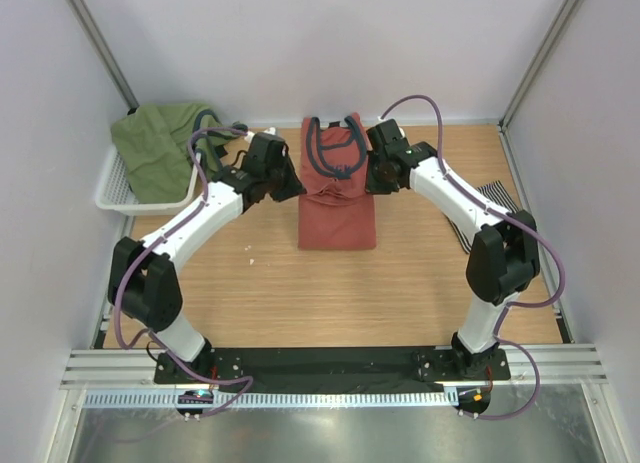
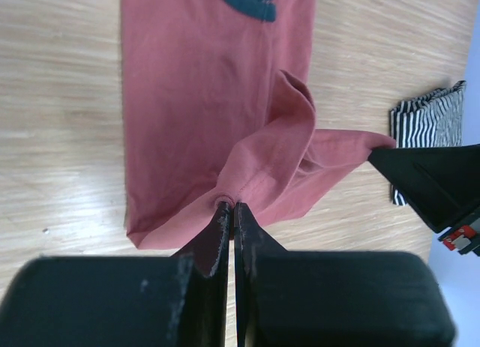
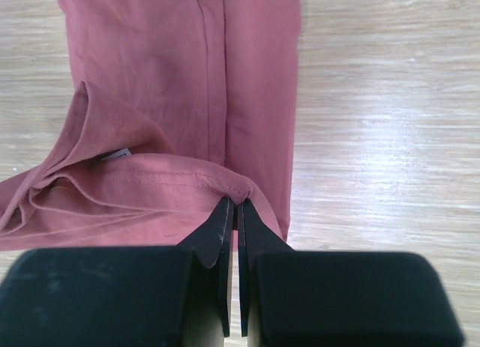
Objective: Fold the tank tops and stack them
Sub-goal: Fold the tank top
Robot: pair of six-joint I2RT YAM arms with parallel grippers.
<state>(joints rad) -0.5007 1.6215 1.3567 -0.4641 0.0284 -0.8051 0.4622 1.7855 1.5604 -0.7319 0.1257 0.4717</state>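
The white basket [image 1: 112, 191] at the far left edge holds a green cloth [image 1: 155, 148]. The left gripper [image 2: 231, 212], fingers pressed together, pinches an edge of the salmon-red tank top [image 1: 338, 218], which lies at the middle of the table [image 1: 300, 293]. The right gripper [image 3: 233, 210] pinches its stitched hem the same way. Only the wrist views show these pinches. The striped tank top [image 1: 500, 195] lies near the right edge, partly under the right arm. Bare wood is open in front.
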